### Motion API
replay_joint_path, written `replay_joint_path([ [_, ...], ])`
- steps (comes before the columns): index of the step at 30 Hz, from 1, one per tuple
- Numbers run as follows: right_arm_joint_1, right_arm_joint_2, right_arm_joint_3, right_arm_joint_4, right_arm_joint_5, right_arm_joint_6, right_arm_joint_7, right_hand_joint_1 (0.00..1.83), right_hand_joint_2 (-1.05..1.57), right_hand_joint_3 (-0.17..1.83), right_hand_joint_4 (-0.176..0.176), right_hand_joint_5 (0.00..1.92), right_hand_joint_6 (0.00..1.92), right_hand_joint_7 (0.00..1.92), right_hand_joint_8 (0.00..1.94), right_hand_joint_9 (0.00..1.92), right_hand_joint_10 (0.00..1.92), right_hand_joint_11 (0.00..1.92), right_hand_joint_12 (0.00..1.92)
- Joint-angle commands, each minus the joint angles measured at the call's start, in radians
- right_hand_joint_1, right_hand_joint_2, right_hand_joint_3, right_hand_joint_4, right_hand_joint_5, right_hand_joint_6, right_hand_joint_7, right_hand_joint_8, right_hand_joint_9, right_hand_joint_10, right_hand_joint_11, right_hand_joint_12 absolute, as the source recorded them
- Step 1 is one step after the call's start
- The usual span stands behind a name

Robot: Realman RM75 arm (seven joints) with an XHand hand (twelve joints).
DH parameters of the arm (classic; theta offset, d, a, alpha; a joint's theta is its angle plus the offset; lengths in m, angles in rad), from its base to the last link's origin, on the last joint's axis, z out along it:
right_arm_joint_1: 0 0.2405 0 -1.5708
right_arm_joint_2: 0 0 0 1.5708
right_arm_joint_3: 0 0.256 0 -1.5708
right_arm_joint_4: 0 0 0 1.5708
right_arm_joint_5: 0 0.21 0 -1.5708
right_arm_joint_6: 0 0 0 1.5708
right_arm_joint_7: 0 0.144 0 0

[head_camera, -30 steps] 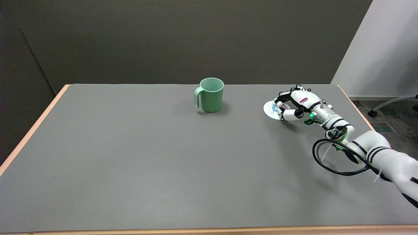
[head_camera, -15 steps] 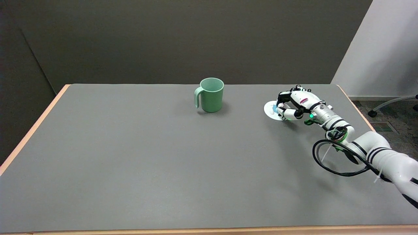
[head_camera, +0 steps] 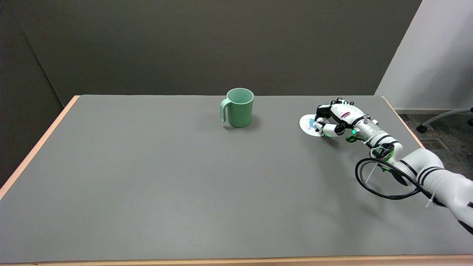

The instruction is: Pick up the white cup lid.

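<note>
The white cup lid (head_camera: 306, 125) lies flat on the grey table (head_camera: 147, 177) at the far right, with a small blue knob in its middle. My right hand (head_camera: 332, 119) reaches in from the right and covers the lid's right half. Its thumb and fingers (head_camera: 320, 125) are curled in around the blue knob and pinch it. The lid still rests on the table top. Its right edge is hidden under the hand.
A green mug (head_camera: 239, 107) with its handle to the left stands upright at the back centre, well left of the lid. The table's right edge (head_camera: 402, 122) runs close behind the hand. A black cable loop (head_camera: 380, 181) hangs from the forearm.
The fingers, curled in around the blue knob a second ago, have stayed as they were. The lid has stayed in its place on the table.
</note>
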Motion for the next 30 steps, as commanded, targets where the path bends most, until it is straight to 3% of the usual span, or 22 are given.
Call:
replay_joint_path([
  [1,-0.015,0.036,0.032,-0.063,-0.002,0.014,-0.001,0.96,1.11,0.21,0.128,0.79,1.28,0.73,0.6,0.32,1.06,0.0,1.09],
  [17,-0.033,0.074,0.051,-0.243,-0.002,-0.007,-0.001,0.94,1.13,0.21,0.125,0.76,1.33,0.69,0.65,0.32,1.04,0.0,1.07],
  [26,-0.029,0.086,0.051,-0.327,-0.079,0.006,0.006,0.94,1.11,0.22,0.157,0.78,1.29,0.73,0.66,0.39,0.97,0.0,1.2],
  [29,-0.021,0.086,0.051,-0.342,-0.106,0.009,0.006,0.95,1.1,0.21,0.163,0.8,1.26,0.77,0.62,0.38,1.04,0.0,1.22],
  [30,-0.016,0.086,0.047,-0.346,-0.11,0.01,0.006,0.94,1.11,0.22,0.17,0.78,1.28,0.76,0.66,0.43,0.98,0.0,1.23],
])
